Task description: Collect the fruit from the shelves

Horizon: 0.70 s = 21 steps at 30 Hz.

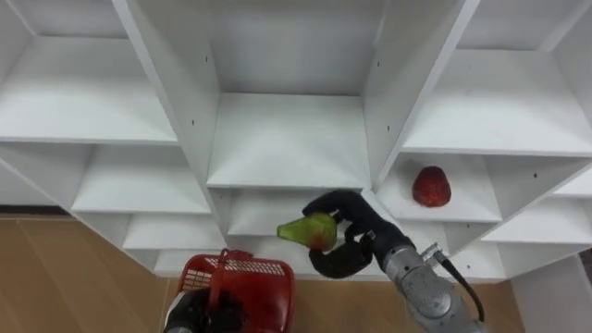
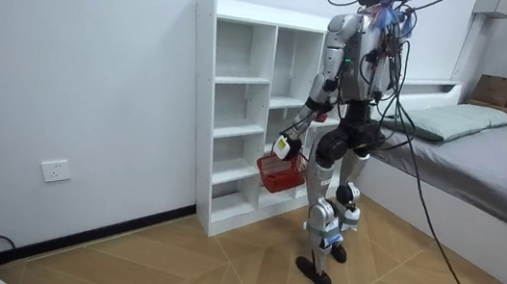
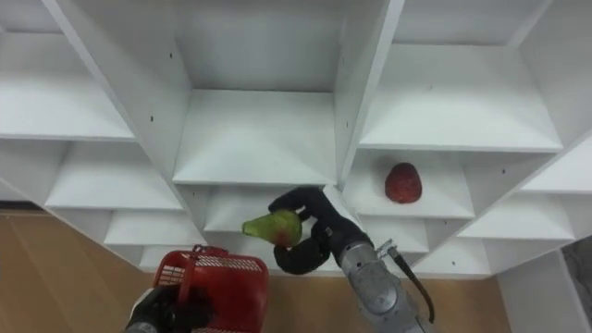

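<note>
A green pear with a red blush (image 1: 310,230) (image 3: 276,227) is held in my right hand (image 1: 350,236) (image 3: 313,233), whose fingers curl round it in front of the middle shelves of the white closet (image 1: 287,139). Below it hangs a red basket (image 1: 242,282) (image 3: 217,280) (image 2: 280,171), its handle gripped by my left hand (image 1: 190,310) (image 3: 162,307). A red fruit (image 1: 431,187) (image 3: 402,182) lies on a shelf in the right-hand column. I stand facing the closet (image 2: 238,111).
The shelves above and to the left are bare. A wooden floor (image 1: 65,277) lies below the closet. A bed (image 2: 485,151) stands behind me on the room view's right.
</note>
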Available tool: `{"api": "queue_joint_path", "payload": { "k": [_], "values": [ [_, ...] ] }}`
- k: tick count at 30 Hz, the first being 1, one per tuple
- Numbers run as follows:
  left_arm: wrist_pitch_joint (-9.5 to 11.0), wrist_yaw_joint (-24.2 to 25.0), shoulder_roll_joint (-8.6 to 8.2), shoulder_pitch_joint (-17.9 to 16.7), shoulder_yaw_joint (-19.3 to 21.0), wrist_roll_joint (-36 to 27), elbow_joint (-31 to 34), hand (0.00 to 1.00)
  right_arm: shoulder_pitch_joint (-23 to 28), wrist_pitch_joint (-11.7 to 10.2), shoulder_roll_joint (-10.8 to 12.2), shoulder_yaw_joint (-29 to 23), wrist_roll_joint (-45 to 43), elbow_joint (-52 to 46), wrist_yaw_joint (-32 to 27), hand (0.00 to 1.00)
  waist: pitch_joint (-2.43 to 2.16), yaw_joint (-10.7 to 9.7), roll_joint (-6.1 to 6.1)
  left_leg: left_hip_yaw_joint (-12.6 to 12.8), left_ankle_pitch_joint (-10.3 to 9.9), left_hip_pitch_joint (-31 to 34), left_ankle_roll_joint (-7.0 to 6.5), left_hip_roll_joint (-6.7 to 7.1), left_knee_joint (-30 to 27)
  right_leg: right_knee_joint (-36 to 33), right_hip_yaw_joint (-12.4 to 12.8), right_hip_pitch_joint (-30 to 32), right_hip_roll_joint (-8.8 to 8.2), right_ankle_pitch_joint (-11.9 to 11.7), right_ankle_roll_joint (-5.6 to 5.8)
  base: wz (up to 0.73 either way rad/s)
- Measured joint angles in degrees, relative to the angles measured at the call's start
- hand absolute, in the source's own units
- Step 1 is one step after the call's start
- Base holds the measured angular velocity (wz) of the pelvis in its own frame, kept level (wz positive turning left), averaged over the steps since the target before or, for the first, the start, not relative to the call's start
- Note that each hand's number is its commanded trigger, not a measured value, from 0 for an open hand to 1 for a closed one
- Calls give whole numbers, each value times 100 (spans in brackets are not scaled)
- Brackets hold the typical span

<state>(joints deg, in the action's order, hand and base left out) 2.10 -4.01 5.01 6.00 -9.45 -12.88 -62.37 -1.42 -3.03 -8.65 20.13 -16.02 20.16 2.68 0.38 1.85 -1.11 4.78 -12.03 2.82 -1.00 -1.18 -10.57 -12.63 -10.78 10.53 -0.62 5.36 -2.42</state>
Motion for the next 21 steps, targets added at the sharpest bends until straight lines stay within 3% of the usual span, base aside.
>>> {"api": "queue_joint_path", "payload": {
  "k": [9,21],
  "values": [
    [4,102,8,85,-11,-10,135,100,56,9,8,2,-6,365,-8,100,7,-4,8,26,0,47,0,-8,-11,1,-26,39,-6,0,0,1],
    [32,140,18,49,-168,9,623,100,42,-3,16,115,-258,1241,-73,100,74,24,153,-28,-1,164,1,-3,-86,13,-56,78,-21,1,-1,3]
  ]
}}
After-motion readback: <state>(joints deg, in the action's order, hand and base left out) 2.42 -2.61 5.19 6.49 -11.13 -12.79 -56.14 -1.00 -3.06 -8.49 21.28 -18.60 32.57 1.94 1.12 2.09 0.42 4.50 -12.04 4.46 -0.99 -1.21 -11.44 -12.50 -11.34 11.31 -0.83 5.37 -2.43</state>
